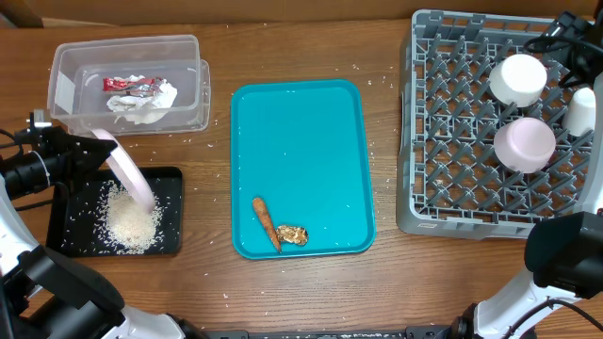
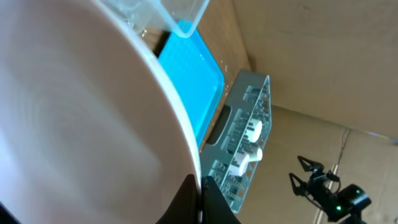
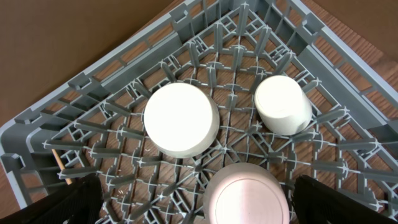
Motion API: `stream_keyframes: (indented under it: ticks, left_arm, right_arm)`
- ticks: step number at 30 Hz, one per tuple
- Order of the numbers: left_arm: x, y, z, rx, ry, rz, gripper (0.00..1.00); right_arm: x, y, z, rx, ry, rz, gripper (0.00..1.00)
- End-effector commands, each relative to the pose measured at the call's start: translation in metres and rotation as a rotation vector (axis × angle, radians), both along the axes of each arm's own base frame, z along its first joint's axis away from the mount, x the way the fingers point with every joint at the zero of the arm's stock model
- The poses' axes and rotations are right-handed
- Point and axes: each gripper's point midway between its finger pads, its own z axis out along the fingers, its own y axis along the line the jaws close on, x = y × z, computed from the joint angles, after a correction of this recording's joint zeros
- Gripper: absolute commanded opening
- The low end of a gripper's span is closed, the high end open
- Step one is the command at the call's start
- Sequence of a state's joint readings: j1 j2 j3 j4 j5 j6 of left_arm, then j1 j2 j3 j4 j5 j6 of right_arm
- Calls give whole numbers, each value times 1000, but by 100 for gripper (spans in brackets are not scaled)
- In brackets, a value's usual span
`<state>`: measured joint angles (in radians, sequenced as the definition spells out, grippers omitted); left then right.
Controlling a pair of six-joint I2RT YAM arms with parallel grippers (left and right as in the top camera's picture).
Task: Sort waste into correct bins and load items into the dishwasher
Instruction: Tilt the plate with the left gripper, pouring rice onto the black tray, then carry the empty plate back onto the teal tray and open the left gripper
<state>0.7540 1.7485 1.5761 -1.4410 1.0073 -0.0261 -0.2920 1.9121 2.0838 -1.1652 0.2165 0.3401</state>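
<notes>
Overhead: left gripper (image 1: 87,153) left of teal tray (image 1: 301,122), clamped on round white plate (image 1: 127,174), which is tilted over black tray (image 1: 170,185). White rice grains (image 1: 130,221) heaped there. Clear tub (image 1: 66,66) up-left of teal tray holds red-and-silver wrapper (image 1: 130,85) and napkins (image 1: 146,104). Sausage stick (image 1: 266,223) and brown lump (image 1: 292,234) on teal tray. Dish rack (image 1: 443,113) to its right.

Left wrist: fingertips (image 2: 186,198) seen nipping plate rim.

Right wrist: right gripper (image 3: 196,190) spread wide above rack. White bowl (image 3: 180,118) and pink bowl (image 3: 249,196) inverted, white cup (image 3: 283,104) beside them. Thin wooden stick (image 3: 59,163) visible only here.
</notes>
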Motion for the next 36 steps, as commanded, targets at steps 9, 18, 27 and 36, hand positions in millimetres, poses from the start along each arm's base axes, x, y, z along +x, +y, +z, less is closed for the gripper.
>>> stream_keyframes:
  ticks: [9, 18, 27, 36]
  left_arm:
    - [4, -76, 23, 133, -162, -297, 4]
    - [25, -223, -16, 538, -74, -620, 4]
    - [54, -318, -24, 985, -278, -582, 4]
    - [74, -379, -88, 1066, -316, -647, 5]
  right_arm:
    - [2, 0, 5, -6, -17, -7, 100]
    - [2, 0, 5, -6, -17, -7, 100]
    - [2, 0, 5, -6, -17, -7, 100]
    - [2, 0, 5, -6, -17, -7, 100]
